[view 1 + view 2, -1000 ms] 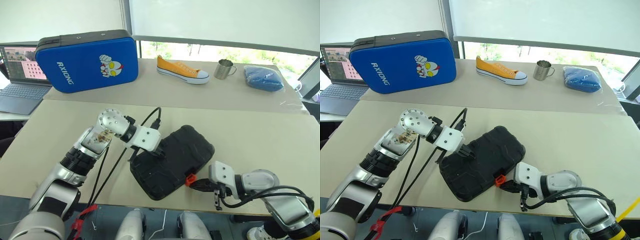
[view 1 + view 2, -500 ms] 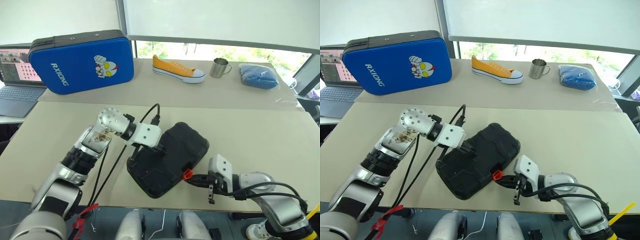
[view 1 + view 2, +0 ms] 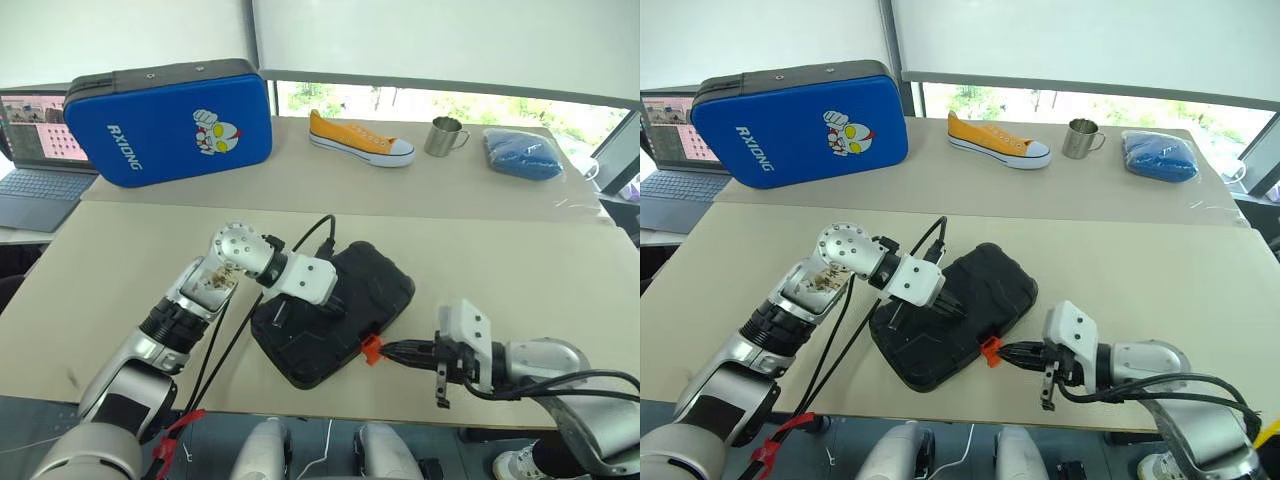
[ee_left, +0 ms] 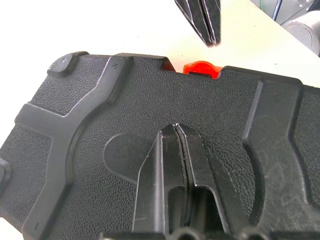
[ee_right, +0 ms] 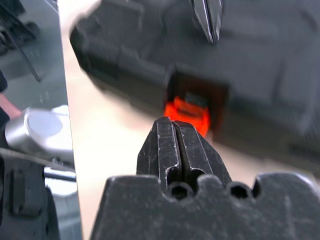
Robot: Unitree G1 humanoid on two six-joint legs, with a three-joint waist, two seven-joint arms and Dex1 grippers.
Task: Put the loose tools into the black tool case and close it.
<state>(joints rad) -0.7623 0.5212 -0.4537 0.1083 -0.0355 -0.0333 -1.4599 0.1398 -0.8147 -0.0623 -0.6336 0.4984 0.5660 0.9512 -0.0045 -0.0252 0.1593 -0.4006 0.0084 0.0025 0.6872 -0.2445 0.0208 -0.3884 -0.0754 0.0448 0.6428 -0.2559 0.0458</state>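
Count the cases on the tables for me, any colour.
2. The black tool case lies shut on the near table, under the left gripper, its orange latch facing the right gripper. The blue case stands on the far table beside the laptop.

Black tool case [image 3: 335, 325]: matt black moulded plastic, pebbled grain, with glossy orange plastic latch [image 3: 371, 349]. Tabletop [image 3: 520, 270]: smooth matt beige. Far mug [image 3: 445, 137]: shiny metal. Far-left blue case [image 3: 170, 120]: smooth, slightly glossy shell.
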